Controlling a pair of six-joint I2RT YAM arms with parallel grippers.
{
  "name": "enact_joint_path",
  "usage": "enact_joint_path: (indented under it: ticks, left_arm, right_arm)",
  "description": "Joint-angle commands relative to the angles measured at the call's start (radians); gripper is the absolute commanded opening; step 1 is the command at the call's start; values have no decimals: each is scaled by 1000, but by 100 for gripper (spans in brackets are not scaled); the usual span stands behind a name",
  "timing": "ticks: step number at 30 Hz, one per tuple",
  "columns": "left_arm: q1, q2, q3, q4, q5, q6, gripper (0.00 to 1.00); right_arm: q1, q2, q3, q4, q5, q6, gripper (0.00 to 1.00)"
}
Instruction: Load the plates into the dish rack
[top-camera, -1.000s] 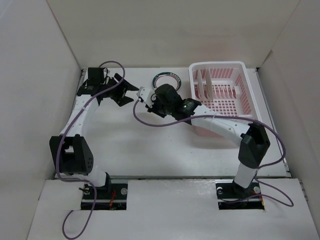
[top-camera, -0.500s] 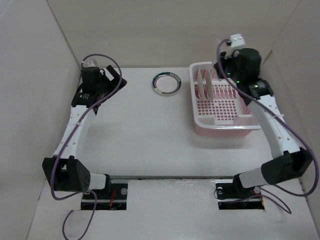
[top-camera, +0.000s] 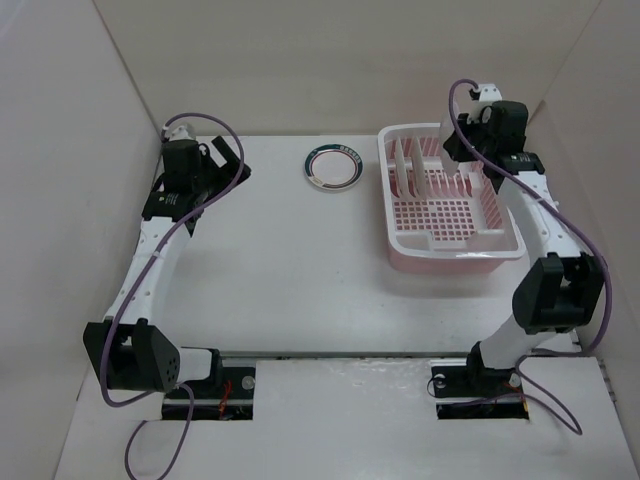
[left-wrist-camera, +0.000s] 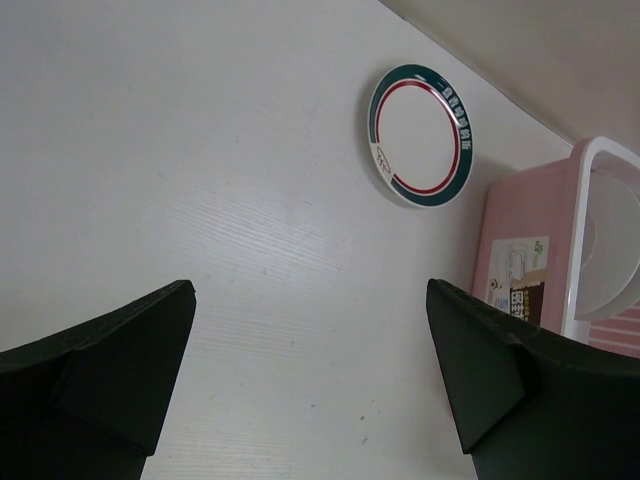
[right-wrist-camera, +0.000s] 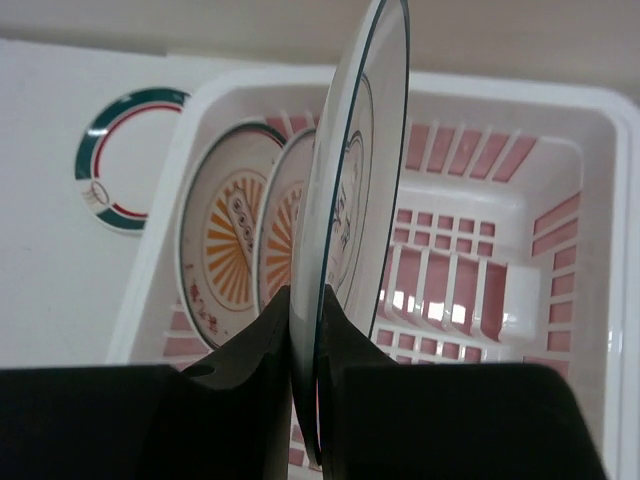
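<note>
The pink-and-white dish rack (top-camera: 452, 243) stands at the back right, and two orange sunburst plates (right-wrist-camera: 225, 245) (right-wrist-camera: 283, 225) sit upright in slots at its left end. My right gripper (right-wrist-camera: 308, 310) is shut on the edge of a white plate with a thin dark rim (right-wrist-camera: 360, 180). It holds that plate on edge over the rack, just right of the two slotted plates. A green-banded plate (top-camera: 334, 165) lies flat on the table left of the rack. My left gripper (left-wrist-camera: 310, 370) is open and empty at the far left, pointing toward the green-banded plate (left-wrist-camera: 420, 135).
White walls close in the table on the left, back and right. The rack's white rim (right-wrist-camera: 500, 100) runs close to the back wall. The right arm's purple cable (top-camera: 590, 300) loops beside the rack's right side.
The left gripper opened and drew back to the far left. The right arm swung from the table's middle to above the rack with the plate, then dropped slightly.
</note>
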Motion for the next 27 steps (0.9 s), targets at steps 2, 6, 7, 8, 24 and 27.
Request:
enact_joint_path:
  ticks: [2,6,7,8,24,27]
  left_arm:
    - [0,-16,3,38,17,32,100]
    - [0,-16,-19,47,37,41,100]
    - [0,-16,-19,47,37,41,100]
    - [0,-16,-19,38,37,41,100]
    - [0,13,0,20,37,51,100]
    - [0,13,0,20,37,51,100]
  right_arm:
    - [-39,26,2,97,-49,-4,0]
    - [-39,75,11,97,-49,-4,0]
    - [-39,75,11,97,-49,-4,0]
    - [-39,90,11,97,-58,-4,0]
    - [-39,164,-52,111,-67,25,0]
    - [-39,176,-52,111,-67,25,0]
